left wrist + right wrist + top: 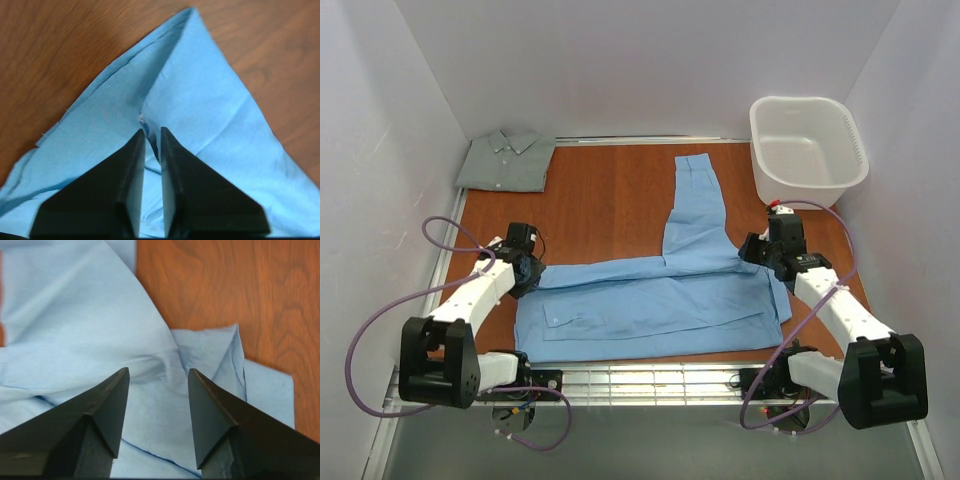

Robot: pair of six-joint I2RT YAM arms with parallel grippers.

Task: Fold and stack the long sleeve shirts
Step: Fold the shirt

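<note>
The light sky-blue shirt (650, 305) lies spread across the table's near half, one sleeve (695, 205) stretching towards the back. The grey-green shirt (507, 160) lies folded at the back left corner. My left gripper (532, 272) is at the blue shirt's left edge, slightly open over a fold of its cloth (180, 100), seen between the fingers in the left wrist view. My right gripper (760, 255) is at the shirt's right edge near the sleeve's root, open over bunched blue cloth (165, 365) with nothing between the jaws.
A white plastic basket (807, 150) stands at the back right corner. White walls close in the table on three sides. A metal rail (640, 380) runs along the near edge between the arm bases.
</note>
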